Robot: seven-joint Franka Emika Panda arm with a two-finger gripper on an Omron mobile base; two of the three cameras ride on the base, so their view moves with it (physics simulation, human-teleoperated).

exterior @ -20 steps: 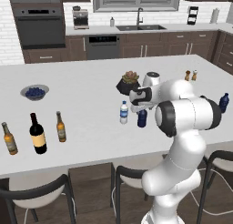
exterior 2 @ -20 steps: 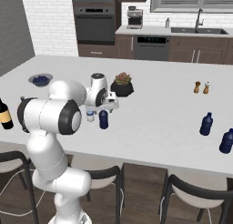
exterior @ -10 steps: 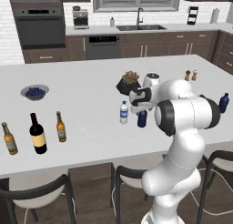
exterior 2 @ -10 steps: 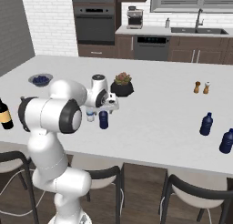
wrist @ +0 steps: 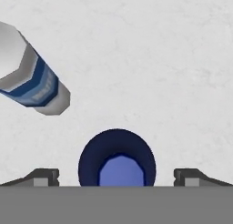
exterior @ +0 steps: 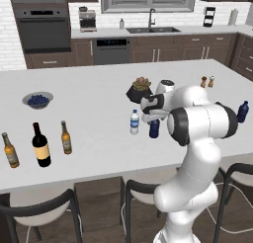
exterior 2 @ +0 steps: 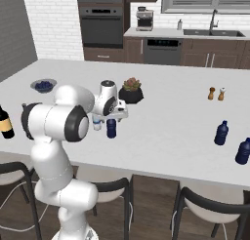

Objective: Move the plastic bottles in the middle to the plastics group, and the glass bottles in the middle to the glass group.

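Rear flanking views, hand camera downward

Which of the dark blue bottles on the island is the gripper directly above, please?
The dark blue bottle beside the clear blue-capped bottle; the other two blue bottles stand far right.

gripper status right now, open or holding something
Gripper: open, holding nothing; its fingertips stand apart on either side of the dark blue bottle, directly above it.

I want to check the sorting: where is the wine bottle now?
In the left base view the wine bottle stands upright near the counter's left front edge, between two beer bottles and in front of the blue bowl.
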